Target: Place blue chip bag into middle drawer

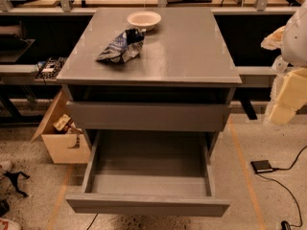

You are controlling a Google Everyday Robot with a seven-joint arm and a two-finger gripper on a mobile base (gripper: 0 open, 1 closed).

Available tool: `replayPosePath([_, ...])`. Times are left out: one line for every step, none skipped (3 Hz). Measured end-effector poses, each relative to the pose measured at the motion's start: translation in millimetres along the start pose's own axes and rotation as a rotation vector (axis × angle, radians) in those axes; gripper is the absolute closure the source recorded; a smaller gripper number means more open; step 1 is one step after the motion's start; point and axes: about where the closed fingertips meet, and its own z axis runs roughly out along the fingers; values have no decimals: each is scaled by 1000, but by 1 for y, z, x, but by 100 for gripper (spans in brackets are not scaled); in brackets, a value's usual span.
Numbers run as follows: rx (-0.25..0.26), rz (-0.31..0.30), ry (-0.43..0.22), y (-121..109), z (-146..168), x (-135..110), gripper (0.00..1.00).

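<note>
The blue chip bag (122, 47) lies crumpled on the left part of the grey cabinet top (192, 51), just in front of a round white bowl (144, 19). The middle drawer (148, 206) is pulled out towards me, and its tray shows nothing inside. A same-grey drawer front (148, 116) above it is shut. My gripper (283, 107) hangs at the right edge of the view, right of the cabinet and higher than its top, far from the bag and holding nothing that I can see.
An open cardboard box (57, 140) stands on the floor left of the cabinet. A small black device (262, 166) with a cable lies on the floor to the right. Dark shelving and a workbench run behind the cabinet. Small objects lie at the lower left.
</note>
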Motion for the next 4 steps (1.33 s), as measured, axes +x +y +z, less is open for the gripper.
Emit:
replayPosePath([0,0,0,0,0,0,0])
replayPosePath([28,4,-35,-23,19,-29,0])
replayPosePath([99,20,-124,-70,50,-92,0])
replayPosePath([167,44,-207,-108,74,-150,0])
